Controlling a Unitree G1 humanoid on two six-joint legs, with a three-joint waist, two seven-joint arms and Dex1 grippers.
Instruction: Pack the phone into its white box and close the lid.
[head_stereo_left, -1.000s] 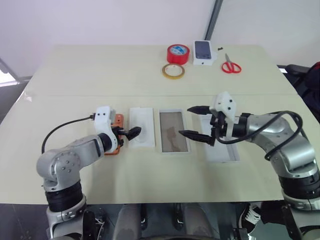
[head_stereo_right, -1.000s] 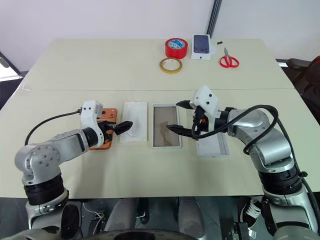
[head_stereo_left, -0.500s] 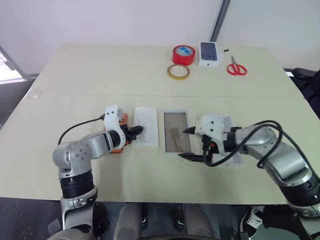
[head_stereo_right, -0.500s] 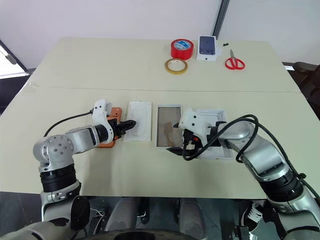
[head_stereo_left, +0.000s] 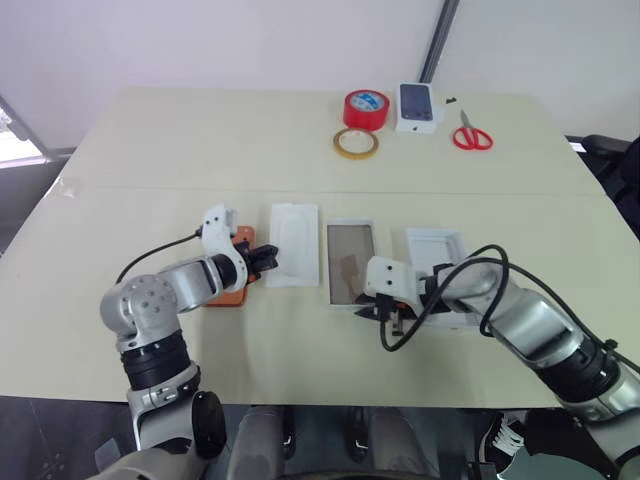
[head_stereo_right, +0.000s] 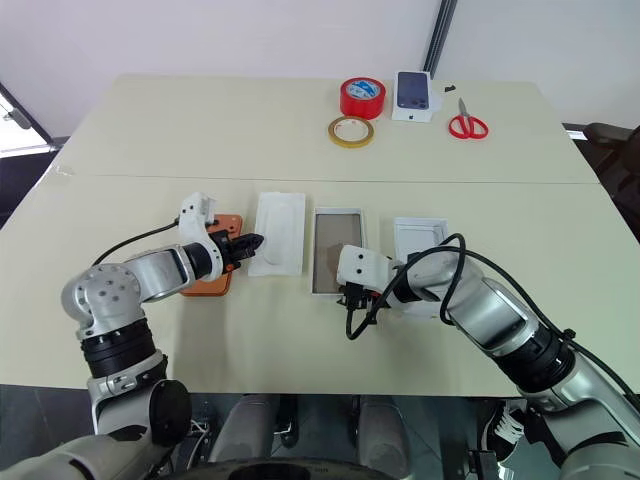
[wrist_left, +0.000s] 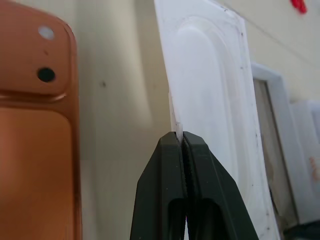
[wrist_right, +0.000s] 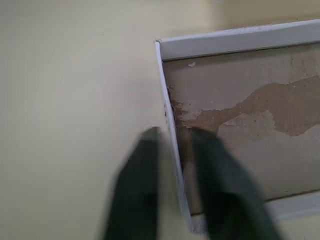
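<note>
Landmark for my places: the white box (head_stereo_left: 351, 277), mid-table, brownish floor up.
Phone (head_stereo_left: 231, 280): I see it farthest left of the box, flat, camera bump up.
Left gripper (wrist_left: 180, 141): pinched tight on the edge of the white insert (head_stereo_left: 293, 244), just left of the box.
Right gripper (wrist_right: 172, 136): my fingers straddle the box's near rim, closing on it.
Lid (head_stereo_left: 436, 250): just right of the box.
</note>
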